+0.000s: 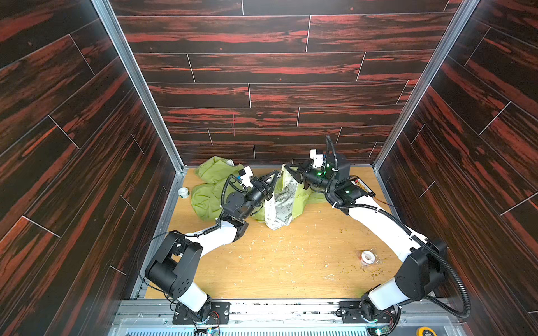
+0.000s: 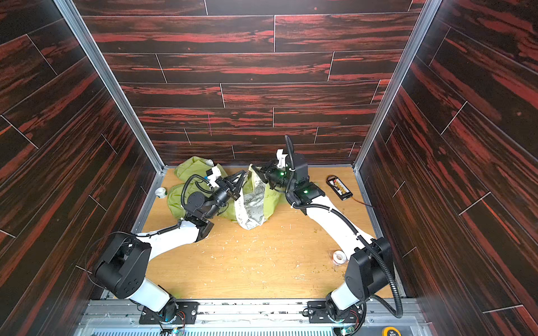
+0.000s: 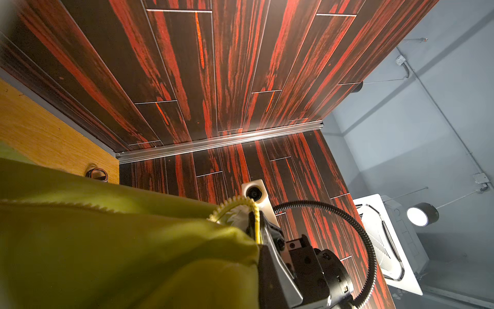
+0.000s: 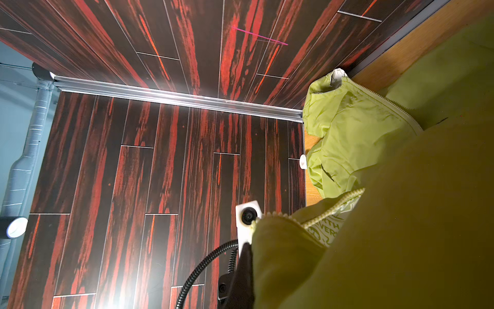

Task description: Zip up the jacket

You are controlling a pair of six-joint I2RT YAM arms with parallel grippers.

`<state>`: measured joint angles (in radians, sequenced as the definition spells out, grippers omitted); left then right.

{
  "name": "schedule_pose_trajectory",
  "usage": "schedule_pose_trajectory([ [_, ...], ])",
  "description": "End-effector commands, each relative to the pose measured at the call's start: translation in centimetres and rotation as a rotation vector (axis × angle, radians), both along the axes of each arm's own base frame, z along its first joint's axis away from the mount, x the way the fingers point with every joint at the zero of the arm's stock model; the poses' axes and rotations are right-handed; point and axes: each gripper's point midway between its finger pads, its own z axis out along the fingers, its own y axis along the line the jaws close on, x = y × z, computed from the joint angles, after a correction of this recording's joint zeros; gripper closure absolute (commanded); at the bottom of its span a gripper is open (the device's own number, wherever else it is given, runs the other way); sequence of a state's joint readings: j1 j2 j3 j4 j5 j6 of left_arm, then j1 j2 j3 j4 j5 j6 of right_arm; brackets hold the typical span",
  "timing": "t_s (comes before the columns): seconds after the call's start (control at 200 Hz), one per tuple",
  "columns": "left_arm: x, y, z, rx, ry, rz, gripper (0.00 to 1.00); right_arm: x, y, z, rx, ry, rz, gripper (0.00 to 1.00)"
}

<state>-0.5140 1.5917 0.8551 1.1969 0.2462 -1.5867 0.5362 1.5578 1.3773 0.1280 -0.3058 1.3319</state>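
Note:
The lime-green jacket [image 1: 208,197] lies crumpled at the back of the wooden table [image 1: 291,261], seen in both top views. Part of its front is lifted, and the white patterned lining [image 1: 279,206] hangs down between the two arms. My left gripper [image 1: 275,176] is shut on one raised edge. My right gripper [image 1: 287,168] is shut on the edge facing it, a few centimetres away. In the left wrist view green cloth [image 3: 107,254] hides my own jaws, and the right gripper [image 3: 256,231] pinches pale zipper teeth [image 3: 235,203]. The right wrist view shows zipper teeth [image 4: 334,206] beside the left gripper [image 4: 247,256].
A white tape roll [image 1: 183,192] lies by the left wall. A second roll [image 1: 367,257] lies near the right arm, and a black and orange device [image 2: 339,187] sits at the back right. Crumbs dot the table. Dark panelled walls close in three sides.

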Motion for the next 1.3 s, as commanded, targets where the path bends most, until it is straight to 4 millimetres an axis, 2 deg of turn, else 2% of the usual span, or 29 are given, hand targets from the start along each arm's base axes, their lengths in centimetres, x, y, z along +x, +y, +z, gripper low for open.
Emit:
schedule_pose_trajectory([
  [0.0, -0.91, 0.84, 2.82, -0.034, -0.076, 0.012, 1.0, -1.38, 0.07, 2.6, 0.035, -0.048, 0.021, 1.0],
  [0.616, -0.71, 1.38, 2.34, -0.04, -0.063, 0.043, 1.0, -1.79, -0.17, 2.6, 0.032, -0.048, 0.019, 1.0],
  [1.293, -0.51, 0.94, 2.46, -0.04, -0.065, 0.026, 1.0, -2.15, 0.16, 2.36, 0.02, -0.044, 0.044, 1.0],
])
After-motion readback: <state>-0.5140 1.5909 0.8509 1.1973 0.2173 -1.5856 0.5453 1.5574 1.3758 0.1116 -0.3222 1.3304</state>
